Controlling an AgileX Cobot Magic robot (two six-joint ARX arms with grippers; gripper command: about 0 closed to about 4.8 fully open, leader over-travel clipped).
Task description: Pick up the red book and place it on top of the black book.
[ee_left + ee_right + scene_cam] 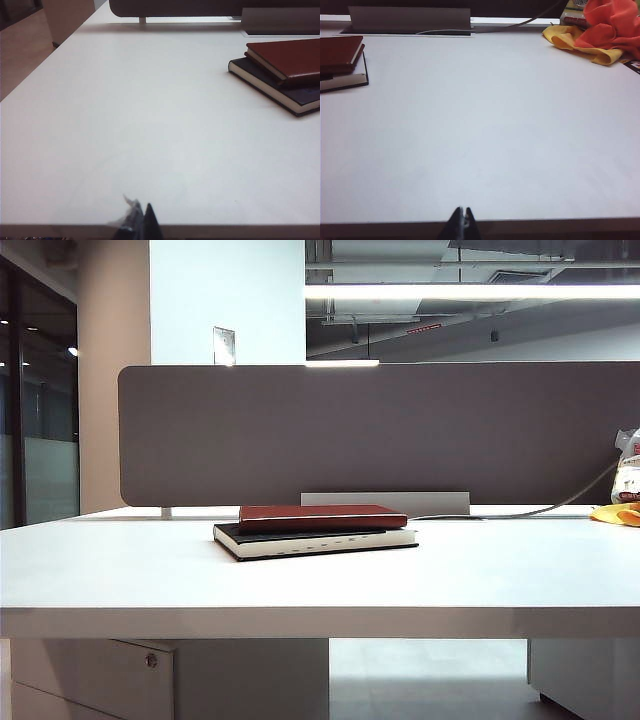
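Already the red book lies flat on top of the black book, near the middle of the white table in front of the grey divider panel. Its cover is a plain, smooth maroon, and it is the thinner of the 2. Beneath it, the black book shows cream page edges with a row of small dark notches along the front, and its dark cover sticks out past the red one on the near side.

Over at the table's near edge, well apart from the stack, the left gripper hovers with its fingertips drawn together, holding nothing. Further right, the right gripper sits at the same near edge, jaws pressed tight and empty. Beyond it, at the far right, orange and yellow cloths lie bunched.
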